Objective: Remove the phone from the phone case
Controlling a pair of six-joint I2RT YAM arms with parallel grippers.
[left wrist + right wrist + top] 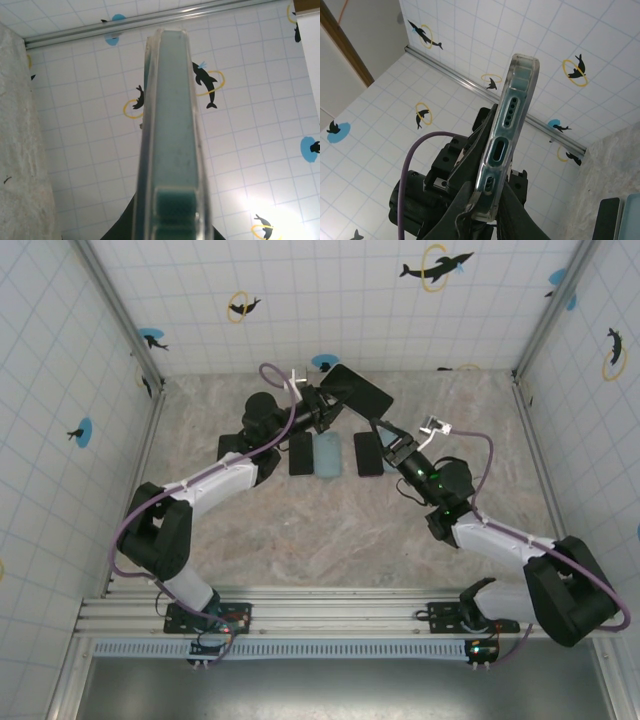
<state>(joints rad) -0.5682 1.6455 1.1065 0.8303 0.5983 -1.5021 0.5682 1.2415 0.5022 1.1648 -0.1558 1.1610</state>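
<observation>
A dark phone in a clear phone case [355, 390] hangs in the air over the back of the table, held between both arms. My left gripper [325, 398] is shut on one end of it. In the left wrist view the teal phone's edge [172, 125] runs straight up from that gripper [172, 220], wrapped by the clear case rim. My right gripper [383, 432] pinches the opposite end. The right wrist view shows the case's port edge [507, 135], with this gripper [502, 210] shut on its lower corner, one dark finger [465, 200] on each side.
On the marbled table below lie a black phone [300, 453], a light blue case [327, 455] and another black phone [368, 455] side by side. Tiled walls with dolphin stickers enclose the back and both sides.
</observation>
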